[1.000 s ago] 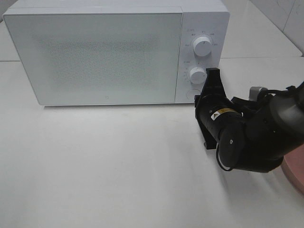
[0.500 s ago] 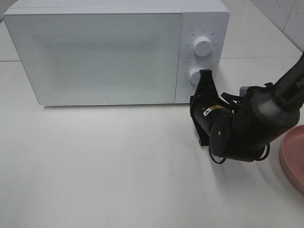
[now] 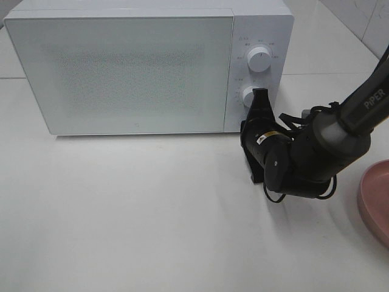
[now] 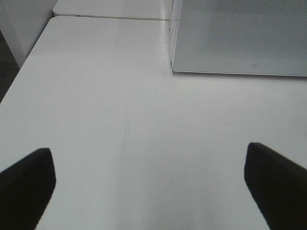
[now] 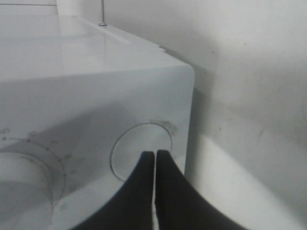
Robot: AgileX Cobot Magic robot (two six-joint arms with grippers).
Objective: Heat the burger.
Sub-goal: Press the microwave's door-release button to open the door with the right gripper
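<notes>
The right pincer (image 3: 260, 100) is clenched, its two tips pressed together with nothing between them. In the right wrist view they sit on, or just short of, the round button (image 5: 127, 155) at the near right corner of the microwave (image 3: 121, 73); contact cannot be confirmed. The door is closed and its frosted window shows nothing inside. The burger appears in no view: the visible part of the pink plate (image 3: 374, 194) at the right edge is bare, so I cannot tell where the burger is. The left pincer (image 4: 151, 170) hangs released and empty over the table (image 3: 152, 213), near the microwave's left front corner. The button looks like the door release. The tips meet it near its edge, so a push may slip off onto the panel or up toward the lower dial (image 3: 248, 94). Too hard a push could slide the microwave back across the smooth table.
</notes>
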